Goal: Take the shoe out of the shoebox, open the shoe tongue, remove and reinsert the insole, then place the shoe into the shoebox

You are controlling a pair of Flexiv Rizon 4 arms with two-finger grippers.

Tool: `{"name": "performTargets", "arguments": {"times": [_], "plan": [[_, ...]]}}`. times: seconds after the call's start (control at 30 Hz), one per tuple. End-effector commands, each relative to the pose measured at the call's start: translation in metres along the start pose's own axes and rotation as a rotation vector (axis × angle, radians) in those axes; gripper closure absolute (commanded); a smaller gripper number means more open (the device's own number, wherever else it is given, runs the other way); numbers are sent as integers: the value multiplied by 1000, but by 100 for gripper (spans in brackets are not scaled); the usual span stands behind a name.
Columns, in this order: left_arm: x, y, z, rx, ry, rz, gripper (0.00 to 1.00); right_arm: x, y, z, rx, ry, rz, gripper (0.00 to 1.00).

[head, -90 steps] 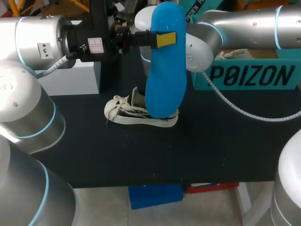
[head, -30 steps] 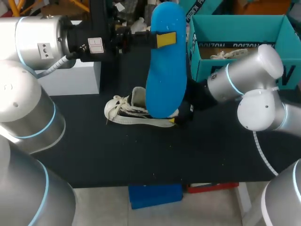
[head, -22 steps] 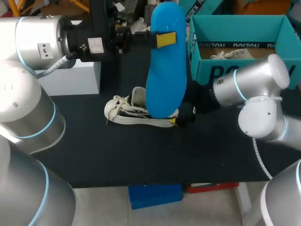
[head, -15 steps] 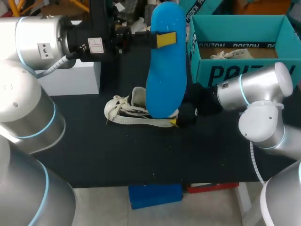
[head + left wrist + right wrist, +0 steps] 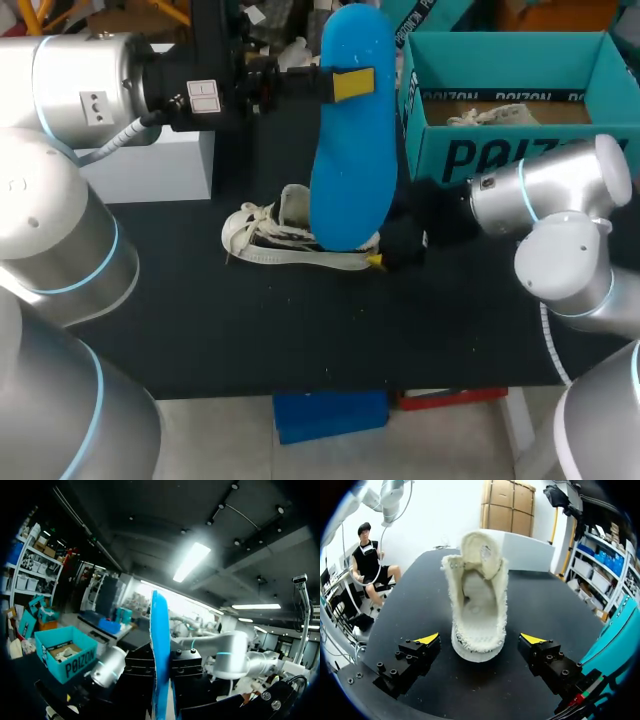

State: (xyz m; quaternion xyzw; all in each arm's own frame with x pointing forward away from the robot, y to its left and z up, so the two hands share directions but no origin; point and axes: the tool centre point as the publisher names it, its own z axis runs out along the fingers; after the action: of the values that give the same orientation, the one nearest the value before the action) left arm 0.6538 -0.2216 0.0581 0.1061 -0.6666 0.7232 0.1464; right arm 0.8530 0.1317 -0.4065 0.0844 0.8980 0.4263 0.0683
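The shoe (image 5: 476, 605) is set heel-first before the open right hand (image 5: 480, 639); the insole (image 5: 350, 170) is gripped by the left hand (image 5: 350, 84).

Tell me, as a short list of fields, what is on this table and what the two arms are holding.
Shoe: white shoe, standing on its sole on the black table, outside the box.
Insole: blue insole, held up in the air in front of the shoe.
Shoebox: teal shoebox, open, at the table's far right.
Left gripper: left gripper is shut on the insole.
Right gripper: right gripper is open, low at the shoe's heel, one finger on either side, not touching it.
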Motion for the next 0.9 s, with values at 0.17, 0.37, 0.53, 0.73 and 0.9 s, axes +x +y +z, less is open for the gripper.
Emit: {"name": "performTargets", "arguments": {"times": [0.17,0.37,0.53,0.73,0.9], "plan": [[1,2,1,0,-4,-1,100,-11,29,-6,598,6,-29,0],[1,2,1,0,-4,-1,100,-16,42,2,792,11,-71,0],[1,2,1,0,-4,-1,100,-19,50,9,914,19,-106,0],[1,2,1,0,-4,-1,100,-19,63,19,1040,18,-139,0],[1,2,1,0,-4,-1,100,-21,70,28,1096,23,-158,0]]}}
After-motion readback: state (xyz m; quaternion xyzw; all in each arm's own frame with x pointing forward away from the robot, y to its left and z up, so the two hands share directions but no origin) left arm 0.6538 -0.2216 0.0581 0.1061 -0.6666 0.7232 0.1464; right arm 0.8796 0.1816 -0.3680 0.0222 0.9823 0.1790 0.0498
